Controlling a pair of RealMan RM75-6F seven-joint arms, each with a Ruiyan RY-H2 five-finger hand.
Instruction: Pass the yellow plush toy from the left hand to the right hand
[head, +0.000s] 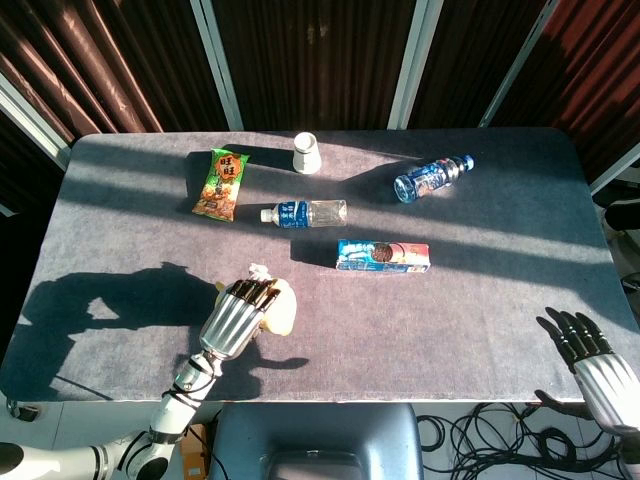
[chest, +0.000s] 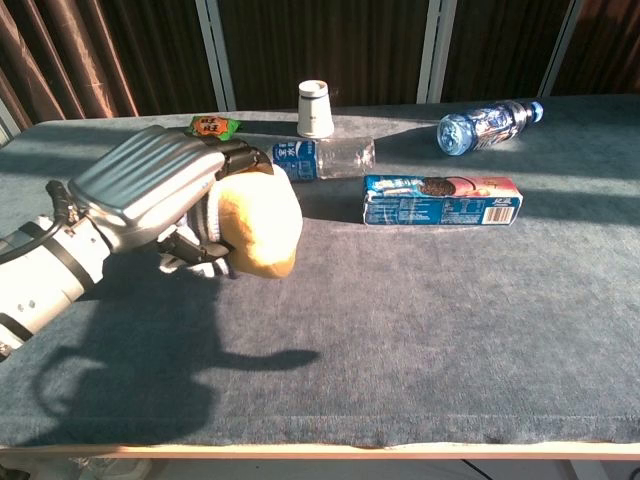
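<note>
My left hand (head: 238, 315) (chest: 160, 195) grips the yellow plush toy (head: 281, 307) (chest: 256, 227) and carries it above the grey table (head: 480, 310), left of the middle. The fingers wrap over the toy's top, so only its right side shows. My right hand (head: 588, 355) hangs at the table's near right edge, fingers spread and holding nothing. It does not show in the chest view.
A blue biscuit box (head: 384, 255) (chest: 441, 200) lies mid-table. Behind it lie a clear bottle (head: 305, 212) (chest: 312, 158), a blue bottle (head: 432, 176) (chest: 488, 125), a green snack bag (head: 221, 183) and an upturned paper cup (head: 306, 152) (chest: 314, 108).
</note>
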